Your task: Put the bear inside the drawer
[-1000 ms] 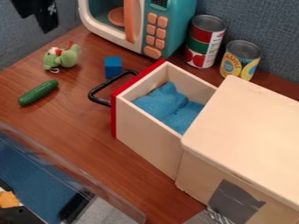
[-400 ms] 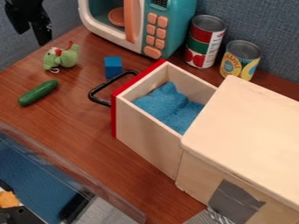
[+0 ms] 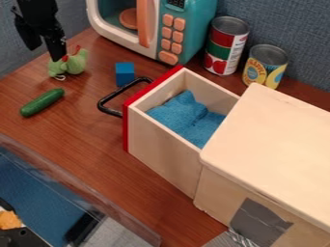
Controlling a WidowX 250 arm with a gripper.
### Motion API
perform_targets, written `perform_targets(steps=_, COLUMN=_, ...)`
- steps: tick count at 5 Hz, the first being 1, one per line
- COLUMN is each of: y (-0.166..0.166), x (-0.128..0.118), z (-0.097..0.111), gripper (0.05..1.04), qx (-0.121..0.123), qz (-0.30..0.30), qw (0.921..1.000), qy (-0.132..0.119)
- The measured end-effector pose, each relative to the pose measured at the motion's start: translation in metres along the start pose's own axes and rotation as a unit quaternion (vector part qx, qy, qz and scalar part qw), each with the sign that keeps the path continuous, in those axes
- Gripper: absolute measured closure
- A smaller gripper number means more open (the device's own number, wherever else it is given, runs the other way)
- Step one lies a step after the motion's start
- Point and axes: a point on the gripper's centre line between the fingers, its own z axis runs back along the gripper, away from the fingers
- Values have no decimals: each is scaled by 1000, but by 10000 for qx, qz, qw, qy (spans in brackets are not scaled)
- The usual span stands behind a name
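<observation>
- Hand (image 3: 45, 52): at upper left, pointing down, its two fingers apart; one fingertip overlaps the top of the bear in the view — contact cannot be determined.
- Bear (image 3: 76, 63): green, with red and white parts; on the counter (image 3: 84, 116), outside the drawer.
- Drawer (image 3: 162, 149): pulled out of the wooden box (image 3: 274, 140), red front and black handle (image 3: 107, 108) facing left; blue cloth (image 3: 182, 116) lies inside.
- Block (image 3: 124, 75): blue, between bear and drawer, just beside the handle.
- Cucumber (image 3: 42, 102): green, nearer the camera than the bear, lying aslant.
- Microwave (image 3: 192, 31): teal and white, behind the block.
- Cans: two, upright behind the drawer — one red and green (image 3: 224, 47), one yellow (image 3: 264, 70).
</observation>
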Motion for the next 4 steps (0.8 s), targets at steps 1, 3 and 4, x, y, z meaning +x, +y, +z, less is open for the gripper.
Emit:
perform_targets(steps=1, y=-7, x=0, z=9, gripper=83, qx=-40, qz=14, qw=9999, qy=-160)
perform_targets(steps=3, y=2, x=0, z=-28, gripper=83, qx=303, qz=-24, qw=9995, qy=-24)
perform_targets(steps=4, y=14, x=7, z=-36, gripper=137, qx=488, qz=83, qw=9988, qy=-38)
